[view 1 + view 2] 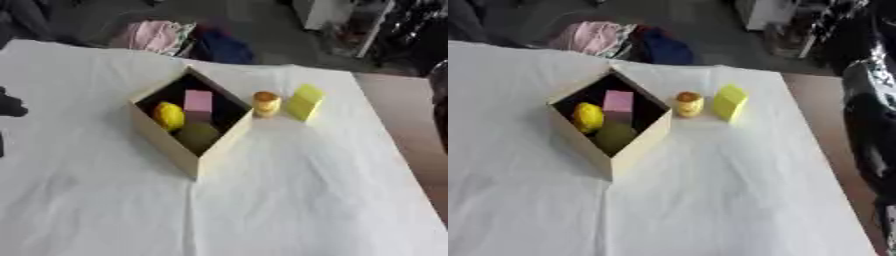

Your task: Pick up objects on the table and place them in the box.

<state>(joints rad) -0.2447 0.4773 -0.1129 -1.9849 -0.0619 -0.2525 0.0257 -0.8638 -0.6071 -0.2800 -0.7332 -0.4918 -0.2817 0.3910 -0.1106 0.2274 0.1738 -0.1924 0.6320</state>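
Note:
An open wooden box [220,145] stands cornerwise on the white cloth. Inside it lie a pink block [198,101], a yellow rounded thing [170,116] and an olive-green rounded thing [199,134]. Just right of the box stands a small cream jar-like thing with an orange top [266,103], and beside that a yellow block [304,102]. A dark part of my left hand [10,106] shows at the left edge, well away from the box. My right hand or arm [870,120], black with silver, hangs along the right edge, apart from the objects.
White cloth covers the table [289,200]; bare brown table [404,107] shows at the right. Beyond the far edge lie pink cloth [150,36] and a dark blue bundle [223,48] on the floor.

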